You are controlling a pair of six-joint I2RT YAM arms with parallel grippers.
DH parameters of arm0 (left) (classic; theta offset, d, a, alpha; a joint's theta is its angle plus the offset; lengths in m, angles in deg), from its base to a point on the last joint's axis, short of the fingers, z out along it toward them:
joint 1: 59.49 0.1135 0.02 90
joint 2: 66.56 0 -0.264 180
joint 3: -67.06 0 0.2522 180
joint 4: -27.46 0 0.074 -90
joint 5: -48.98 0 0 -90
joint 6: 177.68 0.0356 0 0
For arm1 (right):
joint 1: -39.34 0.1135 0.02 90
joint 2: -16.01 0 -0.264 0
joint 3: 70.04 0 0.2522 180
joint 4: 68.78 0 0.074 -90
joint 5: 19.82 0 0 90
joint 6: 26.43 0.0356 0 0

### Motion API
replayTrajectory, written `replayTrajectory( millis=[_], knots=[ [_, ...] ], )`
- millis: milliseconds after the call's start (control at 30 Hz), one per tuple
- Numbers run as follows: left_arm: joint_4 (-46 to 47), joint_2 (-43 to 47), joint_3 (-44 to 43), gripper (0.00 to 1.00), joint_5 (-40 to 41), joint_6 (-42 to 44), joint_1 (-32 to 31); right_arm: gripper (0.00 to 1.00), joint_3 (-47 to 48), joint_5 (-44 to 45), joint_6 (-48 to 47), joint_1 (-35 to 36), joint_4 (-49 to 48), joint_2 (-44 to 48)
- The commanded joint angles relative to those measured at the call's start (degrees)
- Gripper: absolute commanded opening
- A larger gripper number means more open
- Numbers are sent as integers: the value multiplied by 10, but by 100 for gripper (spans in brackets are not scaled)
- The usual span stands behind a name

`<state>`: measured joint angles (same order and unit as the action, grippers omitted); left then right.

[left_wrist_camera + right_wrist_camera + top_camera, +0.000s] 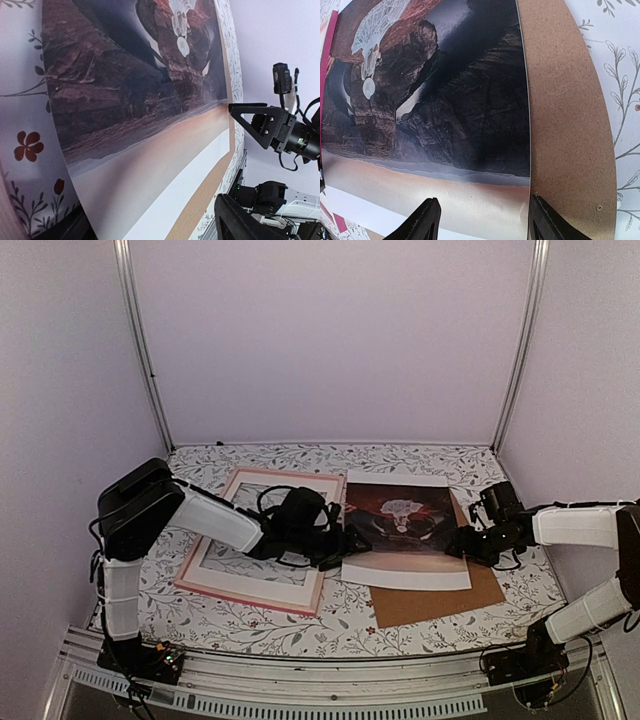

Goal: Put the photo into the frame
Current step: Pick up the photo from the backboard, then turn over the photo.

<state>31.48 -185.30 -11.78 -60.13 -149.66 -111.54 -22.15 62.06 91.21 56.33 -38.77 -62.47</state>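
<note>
The photo [405, 525], a dark canyon print with a white strip along its near edge, lies on the brown backing board [440, 602]. The frame [212, 590], pink-edged with a white mat [265, 585] inside, lies to its left. My left gripper [345, 540] is at the photo's left edge, jaws apart. In the left wrist view the photo [140, 100] spans the gap of my left gripper [150, 210]. My right gripper [462, 542] straddles the right edge. In the right wrist view my right gripper [482, 205] stands open, one finger over the photo [460, 115], the other over the board [565, 125].
A floral tablecloth [300, 632] covers the table. Pale walls and metal posts [140, 340] enclose the back and sides. The board sticks out beyond the photo at the front right. A metal rail [330, 675] runs along the near edge by the arm bases.
</note>
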Motion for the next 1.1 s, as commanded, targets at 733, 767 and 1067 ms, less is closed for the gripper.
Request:
replayTrajectory(
  millis=[733, 767, 1067],
  knots=[
    [-44, 39, -35, 3, -19, 92, 19, 65, 57, 0, -15, 18, 34, 0],
    [-51, 47, -36, 0, -17, 98, 21, 66, 61, -1, -18, 19, 37, 2],
    [-171, 144, -73, 0, 14, 200, 27, 78, 140, 20, -57, 29, 101, 42]
  ],
)
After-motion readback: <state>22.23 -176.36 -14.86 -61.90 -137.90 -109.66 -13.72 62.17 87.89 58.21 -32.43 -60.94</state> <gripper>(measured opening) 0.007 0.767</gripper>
